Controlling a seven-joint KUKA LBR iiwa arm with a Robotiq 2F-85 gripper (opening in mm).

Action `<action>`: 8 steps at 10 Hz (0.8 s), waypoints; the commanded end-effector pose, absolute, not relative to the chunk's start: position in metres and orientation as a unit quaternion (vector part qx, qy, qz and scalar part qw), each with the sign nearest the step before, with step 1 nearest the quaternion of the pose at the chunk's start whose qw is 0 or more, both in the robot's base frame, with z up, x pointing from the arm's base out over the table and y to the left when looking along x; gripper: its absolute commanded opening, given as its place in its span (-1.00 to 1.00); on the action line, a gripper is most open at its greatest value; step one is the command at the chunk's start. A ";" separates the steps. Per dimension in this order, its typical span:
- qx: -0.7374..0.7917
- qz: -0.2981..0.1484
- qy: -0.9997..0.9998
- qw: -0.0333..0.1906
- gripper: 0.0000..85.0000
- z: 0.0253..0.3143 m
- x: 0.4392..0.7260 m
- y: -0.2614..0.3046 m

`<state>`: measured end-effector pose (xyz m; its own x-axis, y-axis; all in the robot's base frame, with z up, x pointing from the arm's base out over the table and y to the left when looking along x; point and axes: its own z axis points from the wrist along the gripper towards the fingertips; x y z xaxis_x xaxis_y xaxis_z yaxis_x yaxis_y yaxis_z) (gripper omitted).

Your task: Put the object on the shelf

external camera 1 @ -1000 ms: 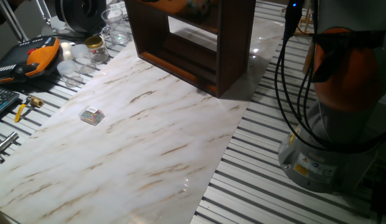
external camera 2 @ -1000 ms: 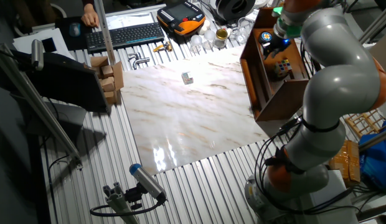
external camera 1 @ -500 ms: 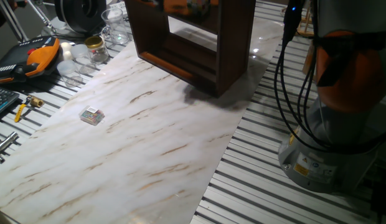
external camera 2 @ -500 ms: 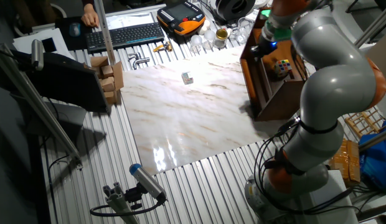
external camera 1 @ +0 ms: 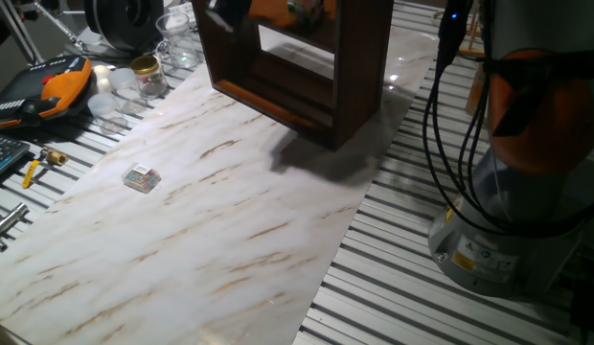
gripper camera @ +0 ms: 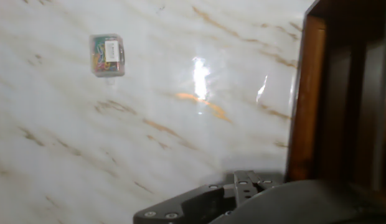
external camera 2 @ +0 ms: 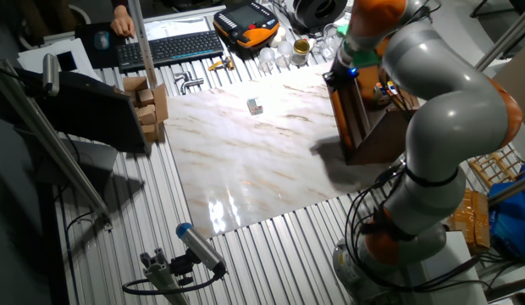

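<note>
The puzzle cube rests inside the dark-brown shelf, partly hidden behind my arm; a bit of its colour shows near the top edge of one fixed view. My gripper hangs just outside the shelf's open side, over the marble board, apart from the cube. It is blurred at the shelf's top left corner. The hand view shows the hand's dark body at the bottom, the marble with the small clear box on it, and the shelf frame on the right. The fingertips show, and nothing is seen held.
A small clear box of colourful bits lies on the marble board. Jars, glassware and an orange tool crowd the far left corner. A keyboard and cardboard boxes stand beyond the board.
My arm has drawn back out of the shelf toward the marble board. The cube has stayed inside the shelf. The small clear box has not moved.
</note>
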<state>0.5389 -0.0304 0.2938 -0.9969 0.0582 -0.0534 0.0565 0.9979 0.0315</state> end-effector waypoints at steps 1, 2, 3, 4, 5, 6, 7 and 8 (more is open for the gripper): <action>0.034 0.013 0.999 0.031 -1.00 0.287 0.537 -0.022; 0.036 0.010 0.999 0.032 -1.00 0.281 0.536 -0.014; 0.038 0.014 0.999 0.032 -1.00 0.276 0.533 -0.007; 0.042 0.017 0.998 0.032 -1.00 0.271 0.529 0.000; 0.044 0.016 0.998 0.032 -1.00 0.267 0.526 0.008; 0.046 0.013 0.998 0.033 -1.00 0.263 0.523 0.015; 0.043 0.017 0.998 0.033 -1.00 0.258 0.520 0.017; 0.032 0.016 0.999 0.030 -1.00 0.253 0.519 0.017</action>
